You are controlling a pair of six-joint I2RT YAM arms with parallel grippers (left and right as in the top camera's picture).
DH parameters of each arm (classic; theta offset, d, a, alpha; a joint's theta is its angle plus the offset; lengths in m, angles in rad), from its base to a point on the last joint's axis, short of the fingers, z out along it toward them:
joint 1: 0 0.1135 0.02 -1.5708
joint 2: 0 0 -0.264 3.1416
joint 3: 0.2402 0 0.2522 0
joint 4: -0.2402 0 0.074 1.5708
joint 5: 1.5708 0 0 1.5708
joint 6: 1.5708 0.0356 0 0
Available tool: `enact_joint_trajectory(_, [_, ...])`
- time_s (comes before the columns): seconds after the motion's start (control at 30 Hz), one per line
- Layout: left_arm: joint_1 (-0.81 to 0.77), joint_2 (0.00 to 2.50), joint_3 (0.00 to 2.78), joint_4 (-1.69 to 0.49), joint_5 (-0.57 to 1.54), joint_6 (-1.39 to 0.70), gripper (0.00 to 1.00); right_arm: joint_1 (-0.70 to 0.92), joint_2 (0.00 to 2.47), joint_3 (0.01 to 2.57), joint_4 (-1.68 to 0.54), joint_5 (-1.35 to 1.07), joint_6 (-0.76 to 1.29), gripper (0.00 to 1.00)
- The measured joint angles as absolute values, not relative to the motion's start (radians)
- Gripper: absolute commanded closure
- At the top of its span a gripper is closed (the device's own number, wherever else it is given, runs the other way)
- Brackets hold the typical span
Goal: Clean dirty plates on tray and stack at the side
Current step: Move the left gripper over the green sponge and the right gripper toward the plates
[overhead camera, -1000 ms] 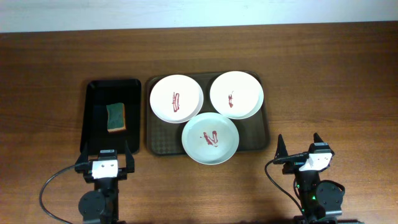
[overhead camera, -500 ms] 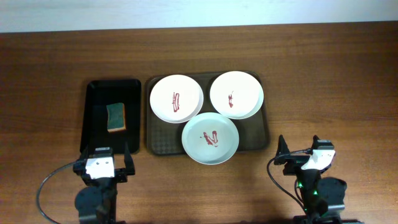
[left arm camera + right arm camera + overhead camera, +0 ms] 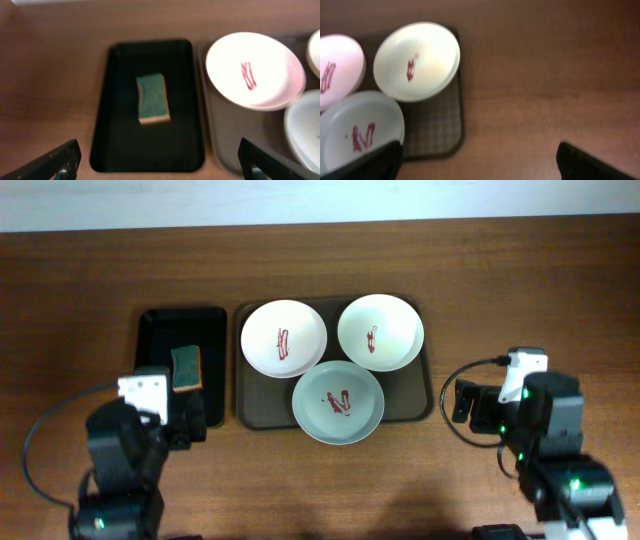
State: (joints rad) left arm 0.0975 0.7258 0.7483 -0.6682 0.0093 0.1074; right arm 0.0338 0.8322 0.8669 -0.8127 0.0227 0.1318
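Three white plates with red smears lie on a brown tray: a back left plate, a back right plate and a pale front plate. A green sponge lies in a black tray on the left. My left gripper is open and empty at the black tray's front edge. In the left wrist view the sponge is ahead of it. My right gripper is open and empty to the right of the brown tray, which also shows in the right wrist view.
Bare brown table lies around both trays. The right wrist view shows the back right plate, the front plate and the brown tray's right front corner. The left wrist view shows the back left plate.
Both arms have lifted and moved up from the table's front edge. The left gripper now sits at the black tray, the right beside the brown tray. Plates and sponge have not moved.
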Motion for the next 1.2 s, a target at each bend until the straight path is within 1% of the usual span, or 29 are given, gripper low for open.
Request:
enact_joint_trajectory(0.1, [0.098, 0.832, 0.854, -0.743, 0.060, 0.107, 0.01, 0.034, 0.923, 0.965, -0.863, 0.022, 0.132, 0.01])
enact_joint_trajectory(0.23, [0.098, 0.914, 0.916, -0.774, 0.164, 0.107, 0.01, 0.034, 0.996, 0.989, -0.885, -0.004, 0.132, 0.01])
enact_joint_trajectory(0.37, [0.098, 0.933, 0.923, -0.776, 0.249, 0.107, 0.01, 0.034, 1.015, 0.989, -0.894, -0.032, 0.131, 0.01])
enact_joint_trajectory(0.53, [0.098, 0.933, 0.926, -0.776, 0.282, 0.107, 0.01, 0.034, 1.014, 0.989, -0.925, -0.046, 0.131, 0.01])
enact_joint_trajectory(0.83, [0.098, 0.933, 0.926, -0.775, 0.288, 0.108, 0.01, 0.034, 1.015, 0.989, -0.888, -0.044, 0.132, 0.01])
enact_joint_trajectory(0.97, [0.098, 0.942, 0.928, -0.772, 0.246, 0.107, 0.01, 0.034, 1.025, 0.989, -0.879, -0.042, 0.132, 0.01])
enact_joint_trajectory(1.2, [0.097, 1.033, 0.985, -0.788, 0.176, 0.072, 0.01, 0.033, 1.036, 0.989, -0.839, -0.041, 0.131, 0.01])
